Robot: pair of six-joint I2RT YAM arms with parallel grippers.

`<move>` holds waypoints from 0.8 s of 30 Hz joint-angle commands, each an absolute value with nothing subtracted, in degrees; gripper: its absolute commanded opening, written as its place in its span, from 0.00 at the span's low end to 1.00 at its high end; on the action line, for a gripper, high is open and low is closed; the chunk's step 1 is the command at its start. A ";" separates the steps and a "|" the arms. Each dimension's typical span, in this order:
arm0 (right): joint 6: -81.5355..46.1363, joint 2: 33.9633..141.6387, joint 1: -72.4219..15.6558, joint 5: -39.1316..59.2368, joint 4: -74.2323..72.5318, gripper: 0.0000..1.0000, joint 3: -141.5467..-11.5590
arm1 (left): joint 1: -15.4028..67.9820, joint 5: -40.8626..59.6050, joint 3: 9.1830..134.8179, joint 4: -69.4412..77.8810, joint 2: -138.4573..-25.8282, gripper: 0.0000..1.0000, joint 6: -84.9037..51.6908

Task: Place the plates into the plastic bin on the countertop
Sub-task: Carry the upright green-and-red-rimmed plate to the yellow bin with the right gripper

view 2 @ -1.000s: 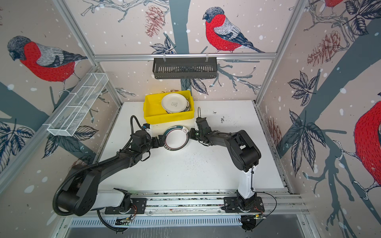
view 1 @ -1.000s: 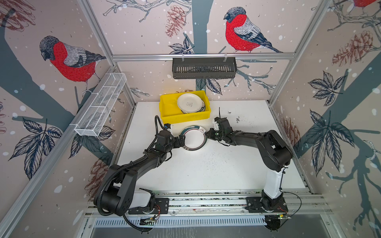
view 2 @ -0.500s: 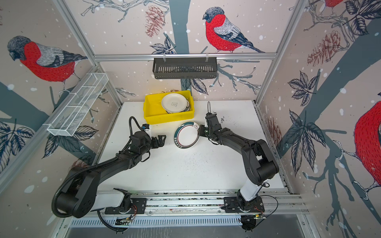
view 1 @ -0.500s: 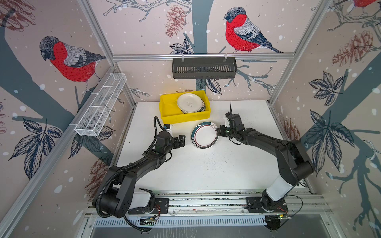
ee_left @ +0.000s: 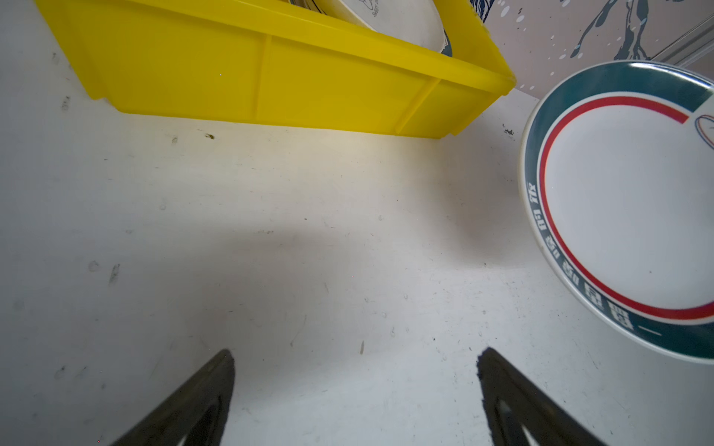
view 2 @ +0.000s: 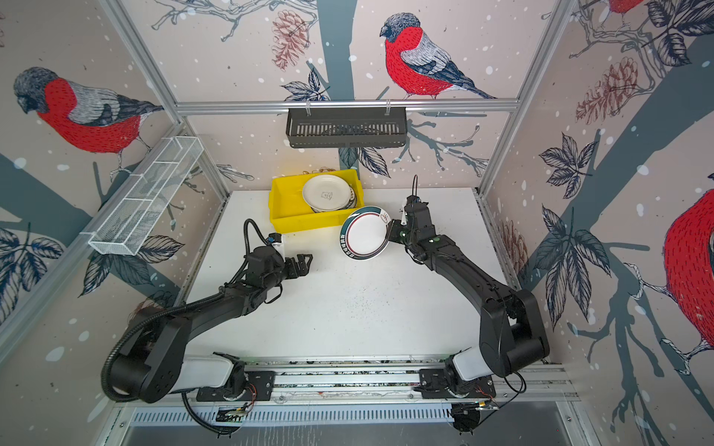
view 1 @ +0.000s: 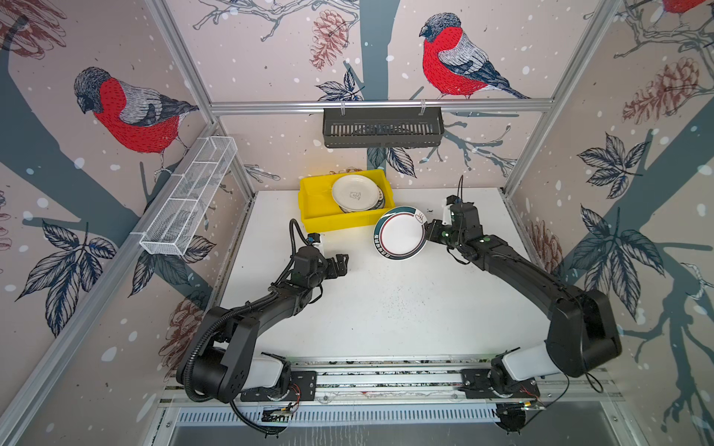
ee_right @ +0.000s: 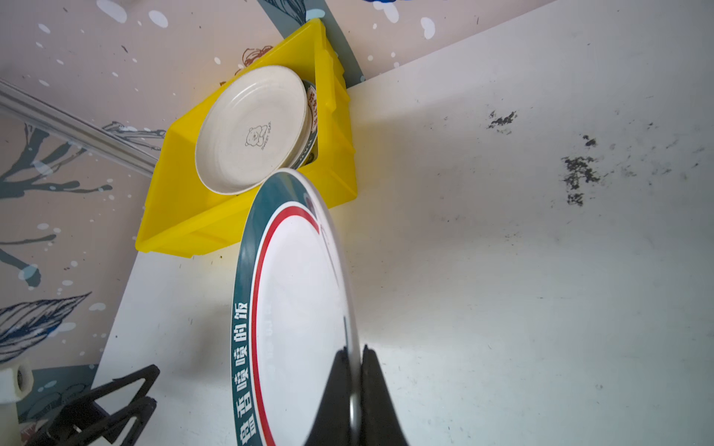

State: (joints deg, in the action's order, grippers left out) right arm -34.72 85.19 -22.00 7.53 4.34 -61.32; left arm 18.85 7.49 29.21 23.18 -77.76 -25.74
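Left wall: a white wire-mesh tray is mounted on the rail. No plates can be made out in it.

Left gripper: low over the counter, near the front of the bin. The jaws stand wide apart with nothing between them, as the left wrist view confirms.

Plastic bin: yellow, at the back of the counter, left of centre. It holds a stack of plates leaning toward its right side. The top plate is cream with a small bear drawing. Green-rimmed plates show beneath it.

Back wall: a dark slotted basket hangs above the bin.

Held plate: white with a dark green lettered rim and a red ring. It is tilted steeply, just beside the bin's near right corner.

Right gripper: clamped on the right edge of the held plate, with one finger on each face.
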 commanded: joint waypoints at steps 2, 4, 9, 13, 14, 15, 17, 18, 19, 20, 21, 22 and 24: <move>-39.11 89.18 -21.72 12.33 -3.38 0.00 -65.96 | 18.72 8.41 28.87 25.93 -77.45 0.97 -26.49; -39.85 91.30 -21.71 14.26 -4.66 0.00 -68.18 | 18.75 8.20 28.76 25.67 -77.20 0.97 -26.52; -41.17 96.70 -21.49 13.47 -6.06 0.00 -73.49 | 18.78 8.64 27.80 26.33 -76.39 0.97 -27.13; -42.20 100.61 -21.45 13.54 -7.03 0.00 -77.46 | 18.73 9.23 27.51 27.11 -76.28 0.97 -27.41; -42.57 101.33 -21.52 13.62 -7.88 0.00 -78.01 | 18.80 9.23 27.51 27.15 -76.33 0.97 -27.45; -42.78 102.04 -21.53 13.62 -8.70 0.00 -78.66 | 18.72 9.31 27.50 27.20 -76.38 0.97 -27.51; -43.02 103.44 -21.70 13.55 -9.39 0.00 -80.19 | 18.73 9.53 27.51 27.28 -76.47 0.97 -27.51; -43.13 104.22 -21.80 13.54 -9.40 0.00 -81.18 | 18.79 9.65 27.51 27.33 -76.53 0.97 -27.51; -43.24 104.82 -21.82 13.68 -9.45 0.00 -82.05 | 18.73 9.66 27.51 27.25 -76.47 0.97 -27.51; -43.24 105.60 -21.86 13.86 -9.66 0.00 -83.04 | 18.78 9.58 27.43 27.18 -76.46 0.97 -27.49; -43.40 106.30 -21.97 14.01 -9.69 0.00 -84.05 | 18.73 9.57 27.35 27.29 -76.38 0.97 -27.51; -43.58 107.04 -21.99 14.16 -9.65 0.00 -85.01 | 18.74 9.56 27.33 27.33 -76.38 0.97 -27.51; -43.81 108.62 -22.06 14.34 -9.80 0.00 -86.95 | 18.74 9.48 27.34 27.19 -76.29 0.97 -27.48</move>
